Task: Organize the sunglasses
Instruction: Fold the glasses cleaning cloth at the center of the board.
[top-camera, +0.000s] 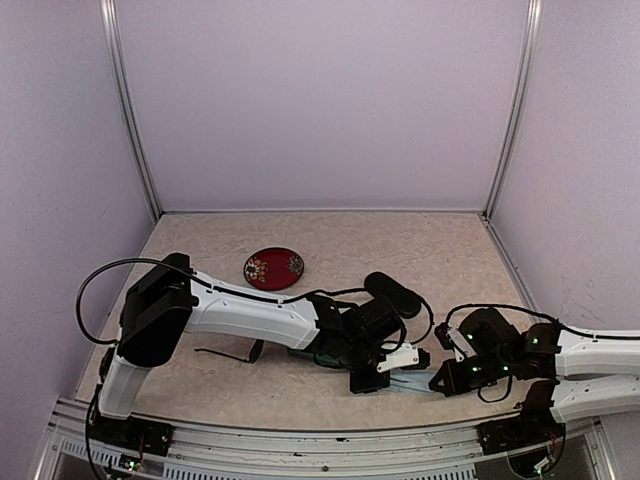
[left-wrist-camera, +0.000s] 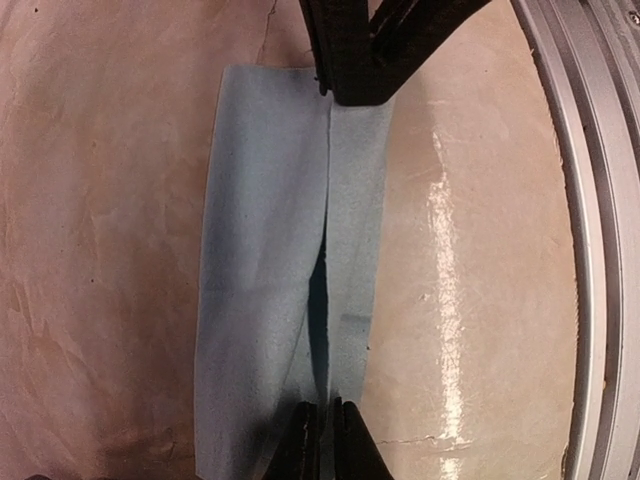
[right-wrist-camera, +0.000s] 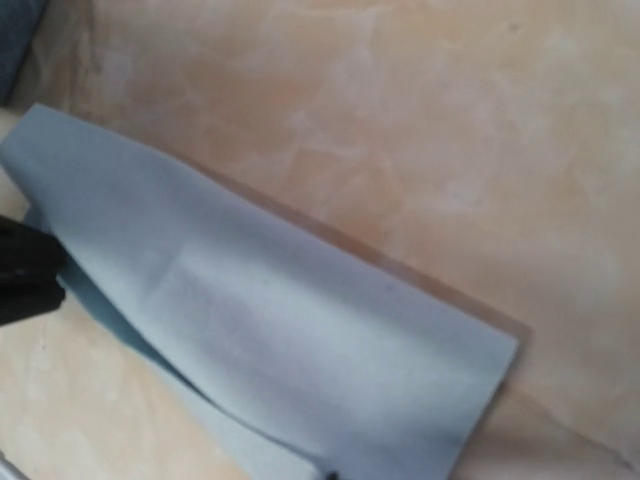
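Observation:
The thin black-framed sunglasses (top-camera: 228, 352) lie open on the table, left of the left arm's wrist. The reddish-brown pair is not in view. A blue-grey rectangular case (top-camera: 410, 381) lies near the table's front edge between both grippers. My left gripper (top-camera: 372, 378) is shut on the flap edge at one end, as the left wrist view (left-wrist-camera: 320, 435) shows on the case (left-wrist-camera: 265, 280). My right gripper (top-camera: 447, 377) pinches the opposite end (left-wrist-camera: 352, 85). In the right wrist view the case (right-wrist-camera: 280, 330) slants across the lower left of the frame and my own fingers barely show.
A black oval case (top-camera: 393, 293) lies behind the left gripper. A red patterned round dish (top-camera: 273, 268) sits at the back centre-left. The metal rail of the table's front edge (left-wrist-camera: 590, 250) runs close beside the blue-grey case.

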